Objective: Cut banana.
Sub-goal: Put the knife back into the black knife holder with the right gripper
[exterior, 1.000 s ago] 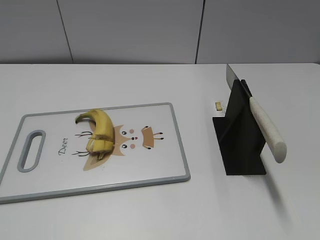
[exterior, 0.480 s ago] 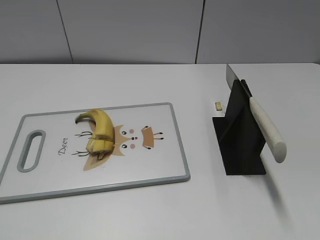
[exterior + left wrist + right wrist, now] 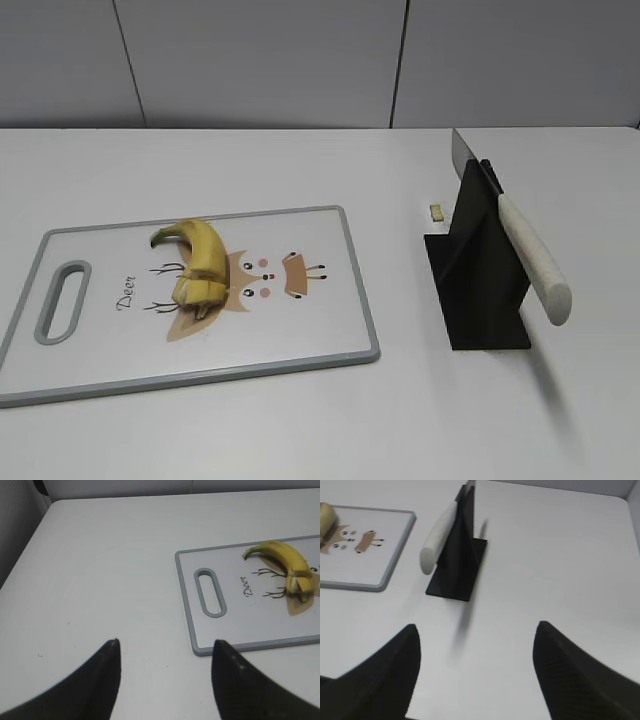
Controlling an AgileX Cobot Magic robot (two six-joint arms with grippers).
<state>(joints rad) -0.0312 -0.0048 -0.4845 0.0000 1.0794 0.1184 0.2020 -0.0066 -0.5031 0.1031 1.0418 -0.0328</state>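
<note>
The banana (image 3: 197, 262) lies on the white cutting board (image 3: 300, 330), left of its middle, stem tip to the far left, with cuts across its near end. It also shows in the left wrist view (image 3: 289, 564). A knife (image 3: 525, 250) with a white handle rests in a black stand (image 3: 478, 270) on the right; the right wrist view shows the knife (image 3: 437, 535) too. My left gripper (image 3: 165, 647) is open and empty over bare table, left of the board. My right gripper (image 3: 476, 630) is open and empty, near the stand's front side.
A small pale scrap (image 3: 437, 211) lies on the table just left of the stand. The white table (image 3: 300, 420) runs to a grey wall at the back. The board has a handle slot (image 3: 62, 300) at its left end.
</note>
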